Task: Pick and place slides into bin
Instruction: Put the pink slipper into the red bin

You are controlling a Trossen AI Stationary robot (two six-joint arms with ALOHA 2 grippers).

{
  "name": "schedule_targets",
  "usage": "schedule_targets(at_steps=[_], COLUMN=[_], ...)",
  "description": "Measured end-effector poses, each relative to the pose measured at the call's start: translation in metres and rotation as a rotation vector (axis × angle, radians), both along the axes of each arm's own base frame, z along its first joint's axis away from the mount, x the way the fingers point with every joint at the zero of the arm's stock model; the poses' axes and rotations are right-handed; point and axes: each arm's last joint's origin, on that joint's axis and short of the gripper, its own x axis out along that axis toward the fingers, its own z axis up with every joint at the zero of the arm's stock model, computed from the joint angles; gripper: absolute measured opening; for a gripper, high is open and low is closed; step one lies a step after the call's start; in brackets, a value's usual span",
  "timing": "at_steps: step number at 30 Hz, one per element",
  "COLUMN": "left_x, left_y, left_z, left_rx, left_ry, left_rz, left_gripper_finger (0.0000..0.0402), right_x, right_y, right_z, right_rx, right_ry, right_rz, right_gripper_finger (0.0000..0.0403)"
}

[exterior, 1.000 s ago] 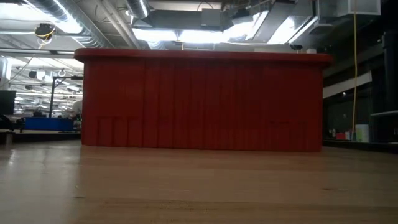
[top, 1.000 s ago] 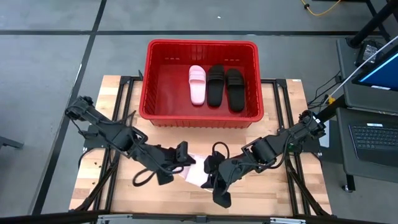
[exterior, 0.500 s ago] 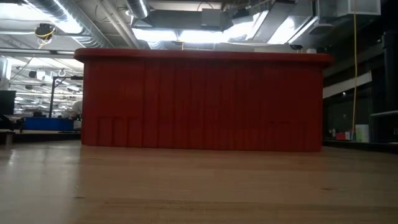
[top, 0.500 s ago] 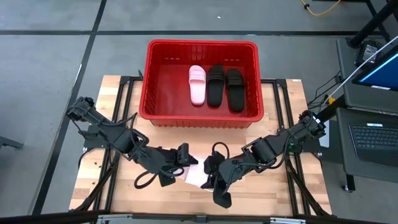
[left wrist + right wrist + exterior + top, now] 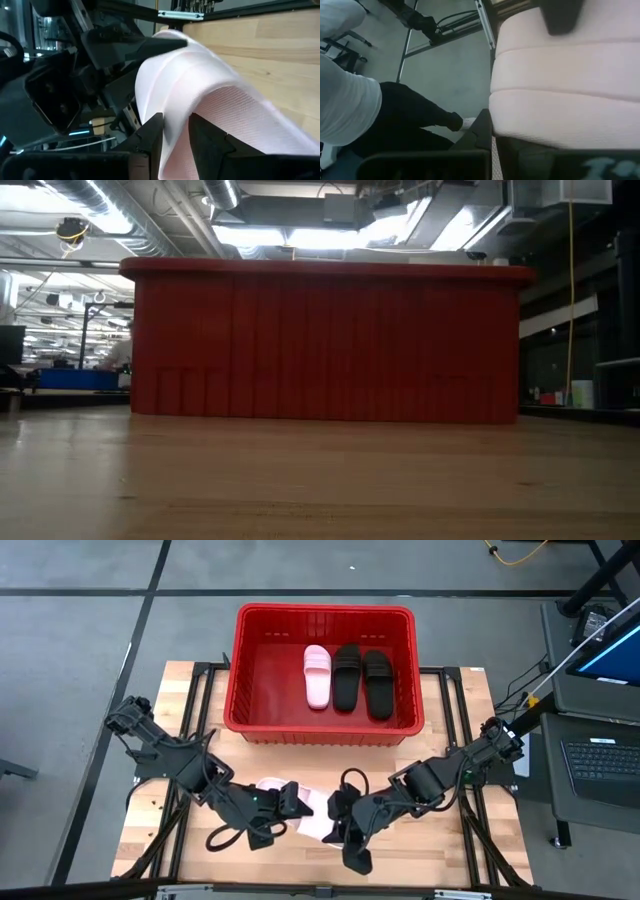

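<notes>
One pale pink slide [image 5: 317, 675] and two black slides [image 5: 361, 680] lie side by side on the floor of the red bin [image 5: 250, 660] at the table's far side. The second pale pink slide [image 5: 290, 805] is at the table's near middle, between my two grippers. My left gripper [image 5: 283, 808] is part open at it from the left. My right gripper [image 5: 336, 823] is shut on it from the right. The slide fills the left wrist view [image 5: 210, 95] and the right wrist view [image 5: 560, 90]. My left gripper is part open at a thin raised edge of the pink slide [image 5: 175, 135], coming level from the table's left. The slide stands tipped on its side. I cannot tell whether it touches the table. My right gripper holds the slide's other end, coming from the table's right. One finger [image 5: 150, 45] lies along the slide's outer face. The slide's ribbed surface [image 5: 545, 115] sits right above its fingers. The slide itself hides the place of contact.
The bin's near wall [image 5: 320, 345] stands across the table beyond the grippers. A loose black cable [image 5: 225, 835] lies by the left arm. A person in a white top and dark trousers [image 5: 350, 100] stands beyond the table's near edge.
My left gripper has gone a little toward the table's near edge, closing in on the pink slide. The slide has turned and tipped up, so more of its pink surface shows from above. My right gripper has kept still.
</notes>
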Motion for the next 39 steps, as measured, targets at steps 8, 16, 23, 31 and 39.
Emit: schedule_targets(at_steps=[8, 16, 23, 31, 39], left_x=[0.0048, 0.0037, 0.0026, 0.0022, 0.0023], left_y=[0.0054, 0.0028, 0.0017, 0.0017, 0.0032], left_z=[0.0018, 0.0022, 0.0019, 0.0018, 0.0019], left_rx=[-0.031, -0.036, -0.029, -0.005, 0.053], left_ry=[-0.007, -0.011, -0.010, -0.014, -0.029], left_rz=[-0.014, -0.025, -0.022, -0.014, 0.021], left_gripper_finger=[0.0088, 0.0061, 0.0024, 0.0007, 0.0006], right_x=[0.0010, 0.0009, 0.0006, 0.0007, 0.0031], right_y=[0.0006, 0.0006, 0.0004, 0.0004, -0.0033], right_z=[0.0017, 0.0015, 0.0010, 0.0012, 0.0015], right_rx=[0.010, 0.008, 0.005, 0.009, 0.082], right_ry=[-0.019, -0.018, -0.012, -0.012, 0.019], right_rz=[0.001, 0.003, 0.003, 0.000, -0.071], right_gripper_finger=[0.0011, 0.0011, 0.0011, 0.0012, 0.0029])
